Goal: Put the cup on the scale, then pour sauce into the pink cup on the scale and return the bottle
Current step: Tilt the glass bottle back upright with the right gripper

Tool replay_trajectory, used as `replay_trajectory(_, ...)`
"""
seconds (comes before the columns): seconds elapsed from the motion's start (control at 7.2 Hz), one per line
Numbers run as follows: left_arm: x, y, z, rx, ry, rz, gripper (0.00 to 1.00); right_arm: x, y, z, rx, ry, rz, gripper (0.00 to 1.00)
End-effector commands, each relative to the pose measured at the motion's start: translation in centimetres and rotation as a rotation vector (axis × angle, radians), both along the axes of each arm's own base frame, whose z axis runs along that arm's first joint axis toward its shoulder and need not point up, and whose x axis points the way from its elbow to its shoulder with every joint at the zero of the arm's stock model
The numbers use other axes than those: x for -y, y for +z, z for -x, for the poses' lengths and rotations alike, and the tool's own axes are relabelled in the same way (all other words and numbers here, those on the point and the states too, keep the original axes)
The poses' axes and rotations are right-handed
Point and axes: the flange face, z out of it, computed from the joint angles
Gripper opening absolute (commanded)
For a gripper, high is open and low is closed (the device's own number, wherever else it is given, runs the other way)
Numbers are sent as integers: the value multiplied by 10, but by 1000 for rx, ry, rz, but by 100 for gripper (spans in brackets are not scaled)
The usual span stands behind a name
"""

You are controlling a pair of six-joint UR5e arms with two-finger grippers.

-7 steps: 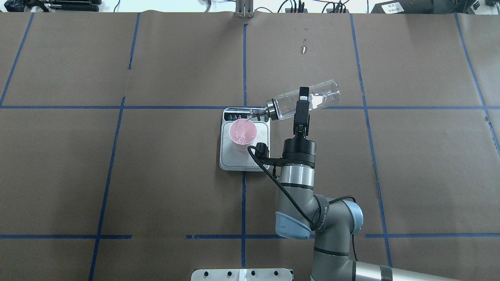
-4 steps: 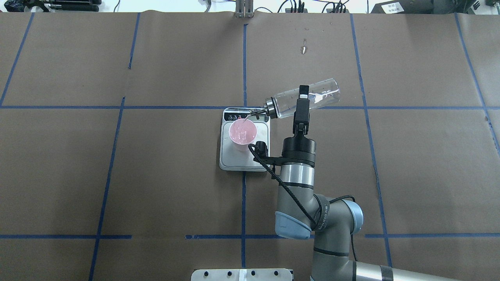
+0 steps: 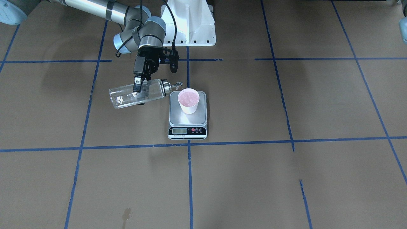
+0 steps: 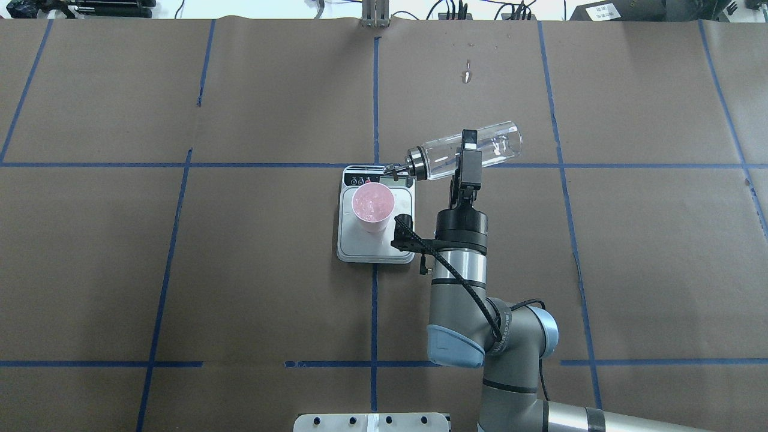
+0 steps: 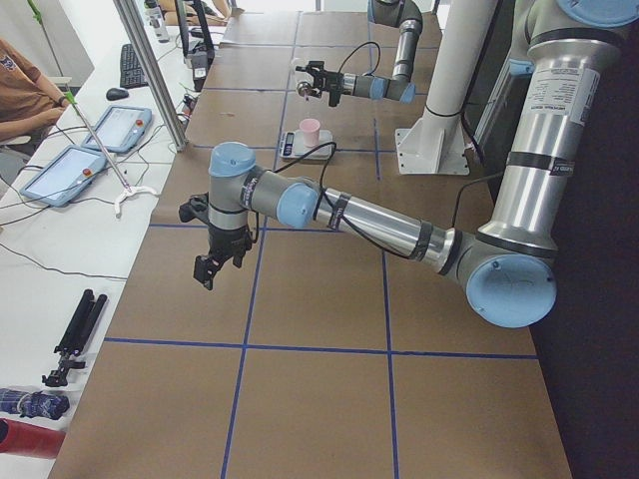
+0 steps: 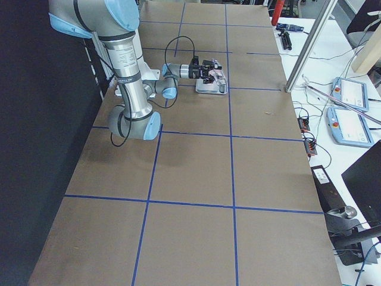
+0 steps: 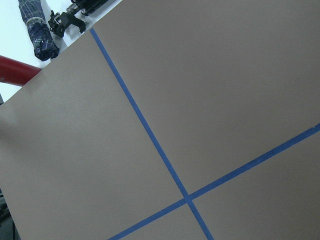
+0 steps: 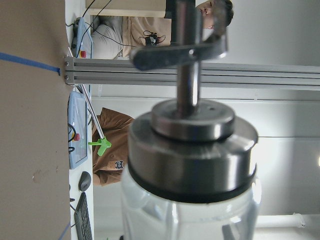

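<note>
The pink cup point(image 4: 373, 204) stands upright on the steel platform of the scale point(image 4: 375, 247), and liquid shows inside it. My right gripper point(image 4: 468, 151) is shut on the clear glass bottle point(image 4: 489, 141). The bottle lies nearly level, just right of the scale, with its metal pourer cap point(image 4: 414, 165) pointing at the scale's far right corner, beside the cup. No stream shows. From the front, the bottle point(image 3: 124, 97), cup point(image 3: 188, 101) and scale point(image 3: 187, 120) show the same. My left gripper point(image 5: 207, 271) shows only in the left side view, over bare paper; it is open.
Brown paper with blue tape lines point(image 4: 374, 90) covers the table. A small stain point(image 4: 466, 75) lies beyond the bottle. The white robot base point(image 3: 189, 25) stands on the near side of the scale. Tablets point(image 5: 112, 128) and people sit past the table's far edge.
The bottle has tipped back toward level. The thin stream into the cup has stopped. The wrist has rotated.
</note>
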Motion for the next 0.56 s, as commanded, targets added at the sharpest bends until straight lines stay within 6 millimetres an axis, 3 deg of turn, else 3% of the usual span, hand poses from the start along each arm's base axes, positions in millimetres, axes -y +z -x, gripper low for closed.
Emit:
replay_trajectory(0.0,0,2,2,-1,-4,3,100,1,-5,-9,93,-36,-8,0)
replay_trajectory(0.28,-4,12,10,-17,-5,25,100,-1,-8,-21,205,-55,-29,0)
replay_trajectory(0.42,-18,43,17,-77,79,41,100,-1,-14,-28,244,-55,-39,0)
